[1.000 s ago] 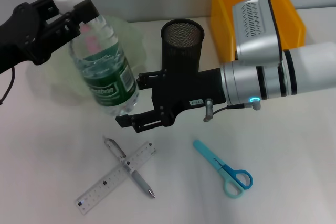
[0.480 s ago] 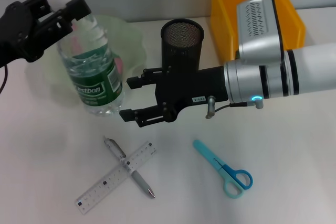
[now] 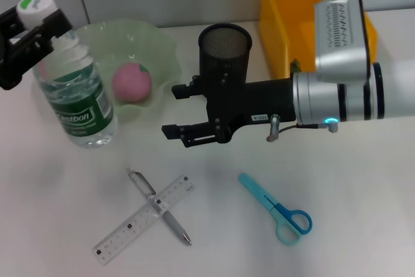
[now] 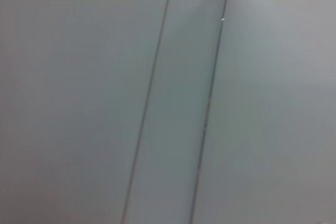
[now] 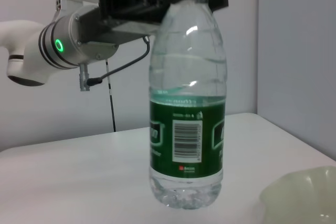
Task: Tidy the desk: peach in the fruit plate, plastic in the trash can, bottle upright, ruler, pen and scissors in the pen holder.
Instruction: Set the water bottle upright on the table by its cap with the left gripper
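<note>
Above the white desk [image 3: 363,225], the clear bottle [image 3: 76,103] with its green label and white cap hangs upright beside the fruit plate [image 3: 162,50] holding the peach [image 3: 132,83]. The left gripper [image 3: 34,23] clamps its neck. The right gripper [image 3: 180,111] hovers nearby, fingers spread, empty.

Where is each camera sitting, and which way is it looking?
Head view: sits on the robot's head, looks down at the desk; shows the left gripper shut on the water bottle at its cap, and the right gripper open by the pen holder.
Left wrist view: sits on the left wrist, faces a plain grey wall; none of the robot shows.
Right wrist view: sits on the right wrist, looks sideways at the bottle hanging upright; shows the left arm holding it.
Shared: head and right wrist views both show the bottle and left gripper.
</note>
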You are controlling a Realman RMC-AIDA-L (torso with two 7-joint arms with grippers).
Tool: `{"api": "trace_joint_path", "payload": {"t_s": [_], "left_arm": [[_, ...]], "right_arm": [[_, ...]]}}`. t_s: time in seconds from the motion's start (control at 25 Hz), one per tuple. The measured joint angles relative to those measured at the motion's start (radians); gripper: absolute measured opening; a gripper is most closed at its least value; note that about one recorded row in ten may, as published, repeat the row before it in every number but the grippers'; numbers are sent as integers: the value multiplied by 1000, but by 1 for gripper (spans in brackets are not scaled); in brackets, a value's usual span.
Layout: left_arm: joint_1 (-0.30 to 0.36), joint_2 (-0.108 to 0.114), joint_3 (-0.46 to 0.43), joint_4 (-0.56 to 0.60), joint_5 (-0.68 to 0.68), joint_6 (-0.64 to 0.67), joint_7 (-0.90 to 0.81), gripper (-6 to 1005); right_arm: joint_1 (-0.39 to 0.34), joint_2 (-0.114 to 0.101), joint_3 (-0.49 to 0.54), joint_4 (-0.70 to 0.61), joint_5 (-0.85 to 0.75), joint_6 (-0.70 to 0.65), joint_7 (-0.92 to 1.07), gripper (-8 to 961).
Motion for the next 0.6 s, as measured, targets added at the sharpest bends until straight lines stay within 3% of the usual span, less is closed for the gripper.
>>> {"api": "trace_joint_path", "payload": {"t_s": [0.4,0.6], "left_arm": [[38,-28,-10,-20,2,-108,139,447],[36,-32,-10,-85,2,-152,210,447]], "right_arm": [[-25,-2,-11,-14,-20,-5,-1,772],[-51,-3,-10,-47,-69,-6,23,772]]}}
